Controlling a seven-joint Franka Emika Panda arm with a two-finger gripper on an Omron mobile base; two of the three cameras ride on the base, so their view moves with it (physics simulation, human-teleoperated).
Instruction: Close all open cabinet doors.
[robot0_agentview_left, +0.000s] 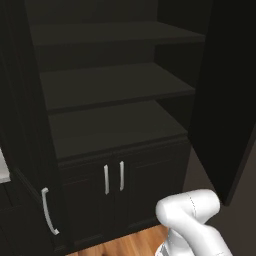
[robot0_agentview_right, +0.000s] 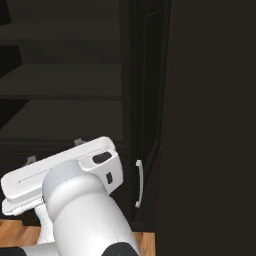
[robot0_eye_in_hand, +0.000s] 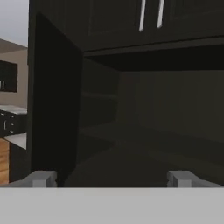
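The tall pantry stands open with bare dark shelves (robot0_agentview_left: 115, 82). Its right cabinet door (robot0_agentview_left: 225, 100) swings far out toward me. Its left cabinet door (robot0_agentview_left: 30, 165) also hangs open, showing a curved silver handle (robot0_agentview_left: 47, 210). Below the shelves, two short doors (robot0_agentview_left: 145, 185) sit shut, their handles (robot0_agentview_left: 114, 177) side by side. In the right base view the right door (robot0_agentview_right: 152, 85) appears edge-on with its handle (robot0_agentview_right: 139, 182). My gripper (robot0_agentview_right: 54, 150) is open in front of the lowest shelf, holding nothing. In the hand view, the gripper (robot0_eye_in_hand: 111, 179) faces the shelves, with an open door (robot0_eye_in_hand: 52, 100) at the left.
A broad dark panel (robot0_agentview_right: 210, 125) takes up the right side of the right base view. Wood floor (robot0_agentview_left: 125, 245) runs along the cabinet's foot. My white elbow (robot0_agentview_left: 192, 215) rises at the lower right. A pale counter edge (robot0_eye_in_hand: 15, 139) lies far left in the hand view.
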